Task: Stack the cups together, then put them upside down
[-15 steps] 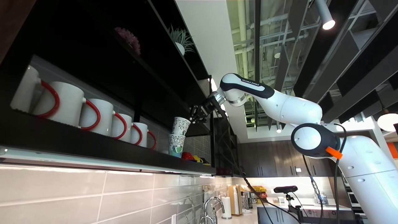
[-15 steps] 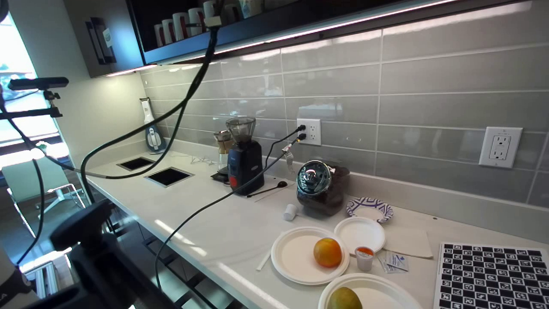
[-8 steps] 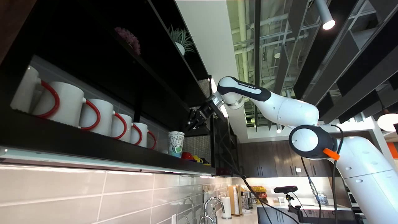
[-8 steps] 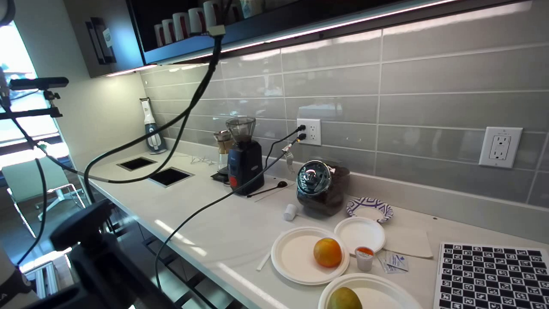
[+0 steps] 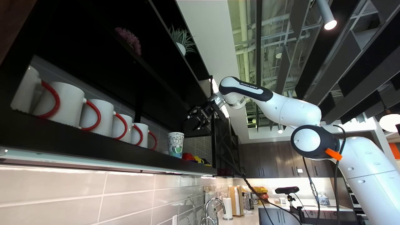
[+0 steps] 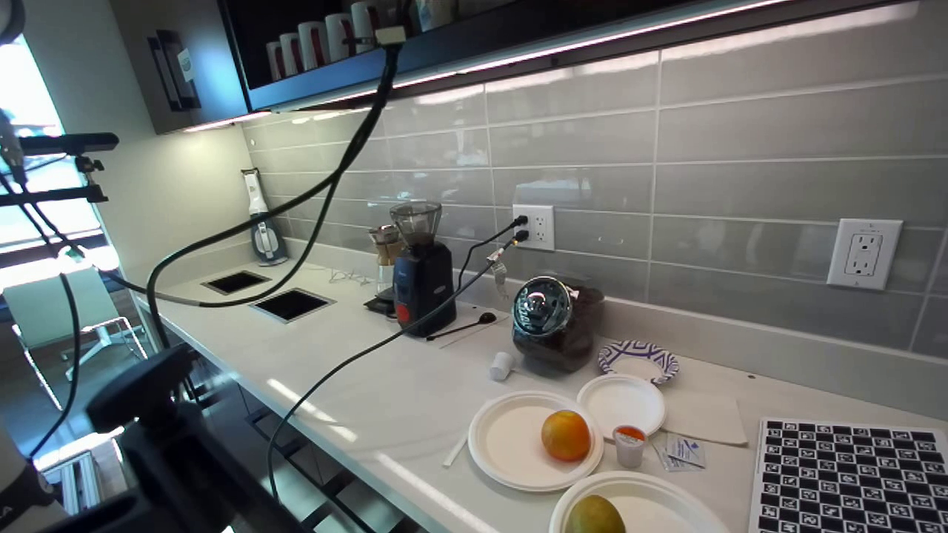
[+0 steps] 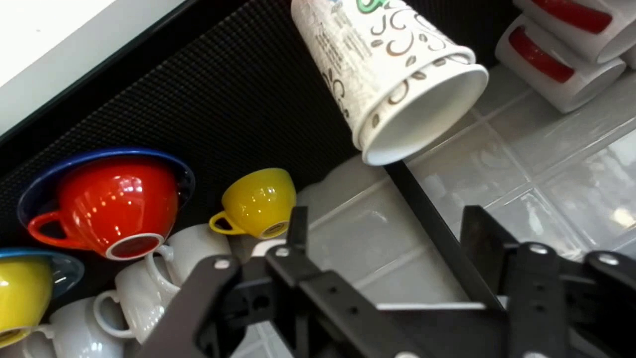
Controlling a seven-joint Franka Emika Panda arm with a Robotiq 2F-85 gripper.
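A: Kitchen, no doubt about it! Pale counter [image 6: 415, 403] running along a tiled wall [image 6: 578, 137], and there's a coffee grinder [image 6: 424, 275] standing right on it!

B: Paper plates [image 6: 511, 448] on there too, one with a round orange fruit [image 6: 566, 435] on it!

A: And in an exterior view: a tap [image 5: 215, 199], a paper towel roll [image 5: 227, 208], dark wall cabinets [image 5: 268, 159], and a shelf [image 5: 109, 151] lined with mugs [image 5: 68, 104]!

B: Then look up, bare pipes [image 5: 243, 28] running overhead, so it seems more office kitchen than home

In an exterior view I look up along a long black shelf [image 5: 103, 145]; in an exterior view, down over a white countertop [image 6: 415, 400]; both catch white red-handled mugs [image 5: 106, 115]. My wrist view closely faces patterned white paper cups [image 7: 385, 69].
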